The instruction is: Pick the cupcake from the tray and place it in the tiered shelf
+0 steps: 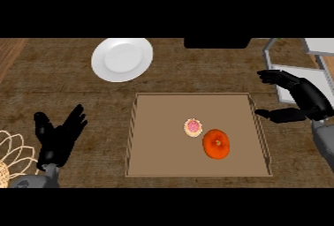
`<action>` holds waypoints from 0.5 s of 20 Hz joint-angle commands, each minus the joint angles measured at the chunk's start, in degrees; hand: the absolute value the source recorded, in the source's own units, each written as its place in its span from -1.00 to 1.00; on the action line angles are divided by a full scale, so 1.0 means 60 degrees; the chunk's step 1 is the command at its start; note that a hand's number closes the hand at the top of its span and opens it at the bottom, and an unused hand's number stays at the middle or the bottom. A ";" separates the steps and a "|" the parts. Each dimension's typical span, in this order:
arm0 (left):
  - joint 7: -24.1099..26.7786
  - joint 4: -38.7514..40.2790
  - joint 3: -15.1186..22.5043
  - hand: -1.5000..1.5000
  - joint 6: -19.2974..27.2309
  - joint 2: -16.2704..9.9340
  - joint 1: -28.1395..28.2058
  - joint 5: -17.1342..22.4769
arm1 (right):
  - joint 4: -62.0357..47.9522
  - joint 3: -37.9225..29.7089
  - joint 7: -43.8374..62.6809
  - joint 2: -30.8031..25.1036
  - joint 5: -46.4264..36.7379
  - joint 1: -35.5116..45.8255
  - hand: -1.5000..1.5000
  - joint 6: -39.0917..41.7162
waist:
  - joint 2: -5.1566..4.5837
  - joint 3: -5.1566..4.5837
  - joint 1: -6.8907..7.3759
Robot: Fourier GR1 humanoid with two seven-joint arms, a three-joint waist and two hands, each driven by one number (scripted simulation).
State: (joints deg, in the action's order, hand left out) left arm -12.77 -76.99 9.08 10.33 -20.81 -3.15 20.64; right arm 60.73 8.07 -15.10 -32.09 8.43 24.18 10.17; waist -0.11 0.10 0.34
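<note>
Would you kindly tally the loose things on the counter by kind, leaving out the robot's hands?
Cupcake: 1
Orange doughnut: 1
Tray: 1
White plate: 1
Wire basket: 1
Tiered shelf: 1
Total: 6

Left arm: grey forearm [29, 180] entered at the lower left corner of the head view, only a short stub of it showing. Black left hand [57, 139] stood at the left edge, fingers straight, spread and pointing up and slightly rightward, holding nothing.

Right arm: grey forearm [324, 143] entered along the right edge, running upward. Black right hand [306, 98] sat at the upper right, raised above the forearm, palm turned leftward. Its fingers [272, 77] reached left and bent a little at the tips; its thumb [280, 115] jutted left lower down, well apart from them. Nothing lay between thumb and fingers.
</note>
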 commanded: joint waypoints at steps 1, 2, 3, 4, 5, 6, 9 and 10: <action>-0.0434 -0.0417 -0.0012 0.00 0.0163 0.0101 0.0315 0.0044 | 0.1332 0.0155 0.0515 -0.0880 0.0387 -0.0333 -1.00 0.1719 | 0.0080 -0.0022 -0.0129; -0.0314 0.0142 0.0236 0.00 0.0323 0.0452 -0.0046 -0.0271 | 0.1331 0.0323 0.0885 -0.0826 0.0340 -0.0168 -1.00 0.1926 | 0.0049 -0.0025 -0.0149; -0.0866 -0.0271 -0.0313 0.00 -0.0218 -0.0346 -0.0187 0.0186 | 0.1868 0.0484 0.1030 -0.0855 0.0272 -0.0518 -1.00 0.1964 | 0.0068 -0.0023 -0.0152; 0.0217 0.0573 -0.0151 0.00 -0.0241 0.0265 -0.0045 -0.0113 | 0.2010 0.0359 0.1142 -0.1075 0.0265 -0.0449 -1.00 0.2189 | 0.0040 -0.0028 -0.0151; -0.0352 0.0002 -0.0363 0.00 -0.0260 -0.0175 0.0002 0.0050 | 0.2847 0.0454 0.1962 -0.1037 0.0461 -0.0301 -1.00 0.2174 | 0.0073 -0.0029 -0.0147; -0.0253 -0.0008 -0.0163 0.00 -0.0081 0.0017 0.0038 -0.0207 | 0.3561 0.0484 0.2789 -0.0945 0.0695 -0.0348 -1.00 0.2090 | 0.0082 -0.0031 -0.0176; 0.0349 0.0425 -0.0415 0.00 -0.0586 -0.0052 0.0267 -0.0106 | 0.4311 0.0696 0.4208 -0.1012 0.0774 -0.0050 -1.00 0.2254 | 0.0066 -0.0033 -0.0124; -0.0124 -0.0098 -0.0073 0.00 0.0086 0.0301 0.0052 -0.0381 | 0.4352 0.0718 0.4706 -0.1310 0.0732 0.0433 -1.00 0.2455 | 0.0075 -0.0031 -0.0095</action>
State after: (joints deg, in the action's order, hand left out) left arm -12.92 -76.34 7.72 9.17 -20.41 -3.20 19.75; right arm 80.59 11.28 3.25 -38.04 12.02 24.08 22.74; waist 0.32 0.01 -0.40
